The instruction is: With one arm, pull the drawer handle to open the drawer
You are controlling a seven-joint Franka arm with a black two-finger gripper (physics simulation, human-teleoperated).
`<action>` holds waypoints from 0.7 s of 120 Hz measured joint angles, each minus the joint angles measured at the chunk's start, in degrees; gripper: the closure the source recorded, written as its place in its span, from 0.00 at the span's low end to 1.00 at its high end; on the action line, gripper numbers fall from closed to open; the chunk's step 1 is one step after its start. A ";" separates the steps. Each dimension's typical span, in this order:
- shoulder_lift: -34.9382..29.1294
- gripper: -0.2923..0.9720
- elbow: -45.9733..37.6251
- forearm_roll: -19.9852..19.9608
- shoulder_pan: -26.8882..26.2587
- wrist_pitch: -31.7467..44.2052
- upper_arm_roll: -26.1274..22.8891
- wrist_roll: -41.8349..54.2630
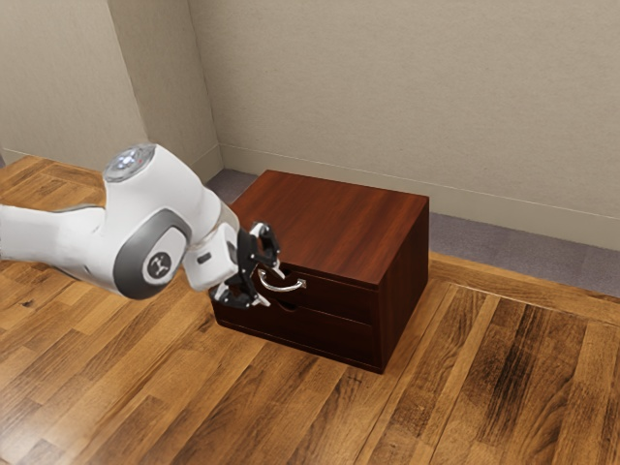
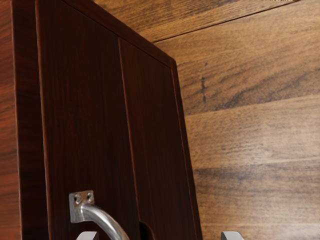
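One white arm (image 1: 136, 242) enters from the exterior view's left. Its one gripper (image 1: 256, 271) is at the single metal handle (image 1: 285, 285), jaws spread wide, the bar between them and unclamped. One dark cabinet (image 1: 339, 218) stands on the plank floor (image 1: 484, 387) with two drawer fronts; the upper drawer (image 1: 339, 293) bears the handle and looks flush.

Plain home-like room: wood-plank floor (image 1: 484, 387), beige walls (image 1: 387, 77), small dark cabinet (image 1: 339, 223).
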 joint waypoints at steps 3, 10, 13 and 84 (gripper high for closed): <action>0.32 0.56 0.04 -0.04 0.01 0.16 -0.05 -0.04; 0.85 0.56 0.12 -0.10 0.00 0.51 -0.09 -0.11; 1.20 0.56 0.20 -0.10 0.01 0.63 -0.09 -0.14; 5.48 0.57 2.12 -0.04 0.27 3.02 -0.02 -0.97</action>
